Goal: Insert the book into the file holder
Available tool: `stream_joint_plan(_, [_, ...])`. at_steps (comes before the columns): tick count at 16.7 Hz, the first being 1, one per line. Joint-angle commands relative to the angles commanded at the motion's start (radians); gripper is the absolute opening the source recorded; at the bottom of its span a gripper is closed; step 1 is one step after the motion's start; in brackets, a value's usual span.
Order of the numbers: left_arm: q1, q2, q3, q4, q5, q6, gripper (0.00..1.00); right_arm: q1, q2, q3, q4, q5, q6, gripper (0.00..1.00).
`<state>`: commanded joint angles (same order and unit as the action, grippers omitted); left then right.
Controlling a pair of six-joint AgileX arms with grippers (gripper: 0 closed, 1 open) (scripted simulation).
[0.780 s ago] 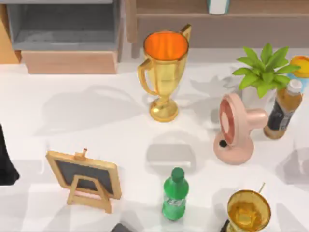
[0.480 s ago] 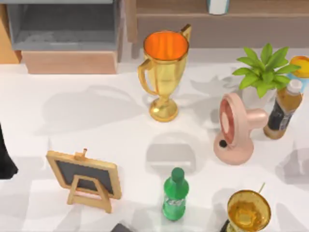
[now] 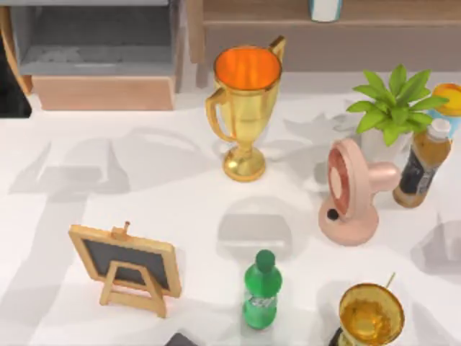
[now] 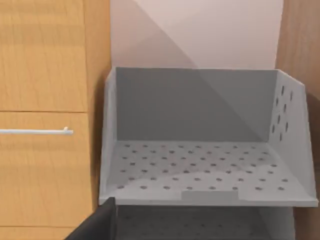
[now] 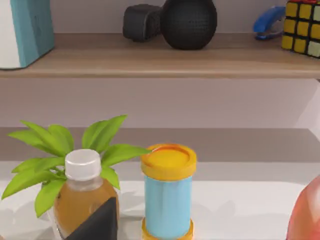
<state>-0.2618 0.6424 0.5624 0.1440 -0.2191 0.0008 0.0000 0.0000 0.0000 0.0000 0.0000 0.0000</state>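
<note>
Seemingly the left arm (image 3: 13, 86) is placed just beside the file holder (image 4: 205, 170), its grip not discernible; the book (image 5: 25, 30) is seen upright on the shelf beyond the gold trophy (image 3: 245, 108), so it should be fetched first and entered edge-on between the holder's walls.

White table (image 3: 180, 194) carries gold trophy (image 3: 245, 108) at centre; relative to it: pink fan (image 3: 353, 191) right, plant (image 3: 392, 108) and amber bottle (image 3: 421, 162) farther right, green bottle (image 3: 261, 290) below, chalkboard easel (image 3: 126, 263) lower left, file holder (image 3: 94, 43) upper left.
</note>
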Motion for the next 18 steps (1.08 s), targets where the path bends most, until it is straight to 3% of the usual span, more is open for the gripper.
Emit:
stream_joint_plan(10, [-0.389, 1.123, 0.895, 0.211, -0.347, 0.007, 1.00, 0.000, 0.000, 0.000, 0.000, 0.000, 0.000, 1.00])
stream_joint_plan(18, [-0.554, 1.763, 1.393, 0.330, -0.541, 0.011, 1.00, 0.000, 0.000, 0.000, 0.000, 0.000, 0.000, 1.00])
